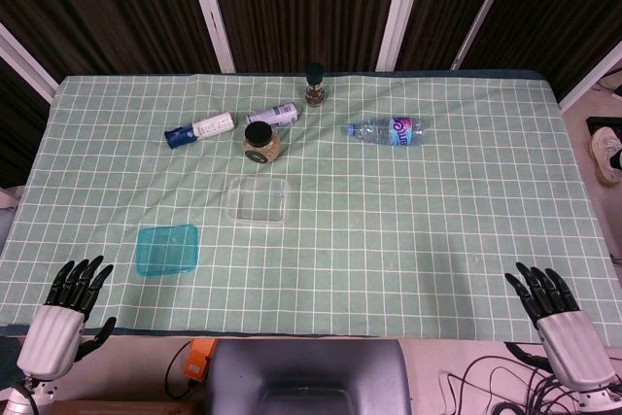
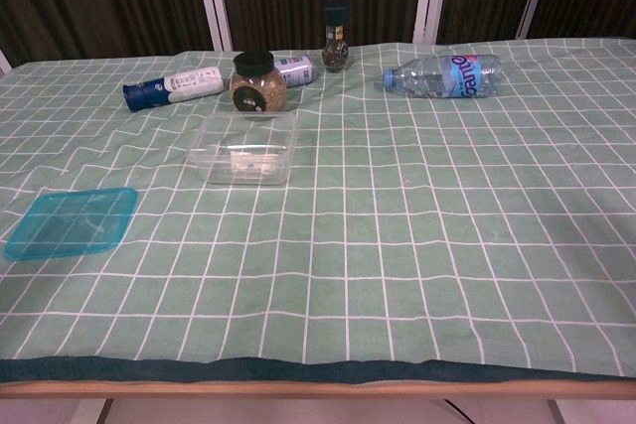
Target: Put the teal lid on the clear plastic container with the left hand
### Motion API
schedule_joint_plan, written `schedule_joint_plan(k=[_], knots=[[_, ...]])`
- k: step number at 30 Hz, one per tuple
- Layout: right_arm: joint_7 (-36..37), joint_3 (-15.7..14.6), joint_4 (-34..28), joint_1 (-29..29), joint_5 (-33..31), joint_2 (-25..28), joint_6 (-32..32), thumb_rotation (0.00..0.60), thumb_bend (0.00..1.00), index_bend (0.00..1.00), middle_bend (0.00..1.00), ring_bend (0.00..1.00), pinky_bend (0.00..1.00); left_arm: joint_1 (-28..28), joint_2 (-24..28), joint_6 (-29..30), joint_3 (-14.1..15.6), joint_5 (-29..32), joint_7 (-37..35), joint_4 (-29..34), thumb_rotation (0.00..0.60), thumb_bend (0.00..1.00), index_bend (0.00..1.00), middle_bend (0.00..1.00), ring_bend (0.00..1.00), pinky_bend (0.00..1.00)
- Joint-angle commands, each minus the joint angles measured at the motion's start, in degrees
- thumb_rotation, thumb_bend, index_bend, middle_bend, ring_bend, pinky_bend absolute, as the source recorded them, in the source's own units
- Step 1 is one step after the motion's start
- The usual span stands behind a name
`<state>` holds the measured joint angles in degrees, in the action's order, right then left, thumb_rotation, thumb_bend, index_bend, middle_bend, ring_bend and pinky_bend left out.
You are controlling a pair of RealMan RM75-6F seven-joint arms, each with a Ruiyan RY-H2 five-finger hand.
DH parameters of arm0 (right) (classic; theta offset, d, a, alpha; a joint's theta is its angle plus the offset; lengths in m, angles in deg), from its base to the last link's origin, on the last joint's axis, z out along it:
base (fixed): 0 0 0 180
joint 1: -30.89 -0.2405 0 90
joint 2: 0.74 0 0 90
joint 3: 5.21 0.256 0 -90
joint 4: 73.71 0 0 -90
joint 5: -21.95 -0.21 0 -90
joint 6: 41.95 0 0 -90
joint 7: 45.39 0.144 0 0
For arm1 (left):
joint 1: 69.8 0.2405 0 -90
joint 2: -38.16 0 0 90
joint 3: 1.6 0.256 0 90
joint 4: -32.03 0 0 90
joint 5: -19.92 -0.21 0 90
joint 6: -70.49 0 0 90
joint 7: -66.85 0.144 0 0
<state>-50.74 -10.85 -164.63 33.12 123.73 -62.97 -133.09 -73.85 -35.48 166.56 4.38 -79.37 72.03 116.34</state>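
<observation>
Head view shows both robot hands at the near edge of the bench (image 1: 408, 269): the left robot hand (image 1: 66, 313) at about 7 o'clock and the right robot hand (image 1: 556, 313) at about 5 o'clock, each with fingers spread apart, holding nothing and touching none of the items. The lower parts of both are cut off by the picture edge, and neither appears in the chest view.

One teal lid (image 1: 167, 249) lies flat on the checked cloth, near the left robot hand and up toward 1 o'clock of it. One clear plastic container (image 1: 259, 200) stands open-topped at 2 o'clock of the lid, apart from it; its walls are faint against the cloth in the head view and plainer in the chest view.

Beyond the container, toward 12 o'clock, five items stand or lie: one round jar with a black cap (image 1: 260, 141), one white bottle with a blue cap (image 1: 199, 129) on its side, one silver can (image 1: 273, 115) on its side partly hidden behind the jar, one small upright grinder (image 1: 315, 84), and one water bottle (image 1: 389, 129) lying at 2 o'clock.
</observation>
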Motion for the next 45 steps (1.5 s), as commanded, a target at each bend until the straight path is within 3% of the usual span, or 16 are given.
schedule_joint_plan(k=[1,9,12,14,16,18,28,45], knots=[[0.22,0.0,-0.02,-0.03,0.1,0.07,-0.05,0.6,0.22,0.0,0.0,0.0,0.0,-0.4,-0.04,-0.59,-0.03,-0.69,-0.92,-0.25,0.6,0.3,0.0,0.0,0.0,0.02],[0.85,0.17,0.08,-0.1,-0.39,0.35,0.08,0.6,0.22,0.0,0.0,0.0,0.0,-4.34,-0.38,-5.41,0.07,-3.1,-6.32,-1.03,0.6,0.28,0.0,0.0,0.0,0.01],[1.17,0.27,-0.08,-0.32,-0.69,0.4,0.53,0.6,0.22,0.0,0.0,0.0,0.0,-11.74,0.11,-14.86,-0.52,-3.91,-15.62,-2.21,0.6,0.27,0.0,0.0,0.0,0.0],[0.41,0.32,-0.23,-0.74,-0.84,0.09,1.51,0.6,0.22,0.0,0.0,0.0,0.0,-20.28,-0.83,-25.19,-3.19,-2.35,-25.77,-4.69,0.6,0.28,0.0,0.0,0.0,0.0],[0.09,0.44,-0.44,-0.85,-1.22,-0.02,1.92,0.6,0.22,0.0,0.0,0.0,0.0,-23.36,-1.03,-29.49,-3.34,-1.28,-32.66,-6.44,0.6,0.28,0.0,0.0,0.0,0.0],[0.01,0.67,-0.64,-1.07,-1.82,-0.05,2.44,0.6,0.22,0.0,0.0,0.0,0.0,-25.33,-3.24,-31.19,-3.91,-0.92,-34.16,-11.44,0.6,0.26,0.0,0.0,0.0,0.0],[-1.3,1.1,-0.97,-1.38,-3.13,-0.41,3.53,0.6,0.22,0.0,0.0,0.0,0.0,-30.74,-8.83,-36.85,-2.67,0.3,-45.6,-23.25,0.6,0.22,0.0,0.0,0.0,0.0],[-2.01,1.15,-1.08,-1.59,-3.59,-0.69,4.05,0.6,0.22,0.0,0.0,0.0,0.0,-32.86,-12.58,-39.72,0.57,1.85,-52.63,-31.54,0.6,0.22,0.0,0.0,0.0,0.0]])
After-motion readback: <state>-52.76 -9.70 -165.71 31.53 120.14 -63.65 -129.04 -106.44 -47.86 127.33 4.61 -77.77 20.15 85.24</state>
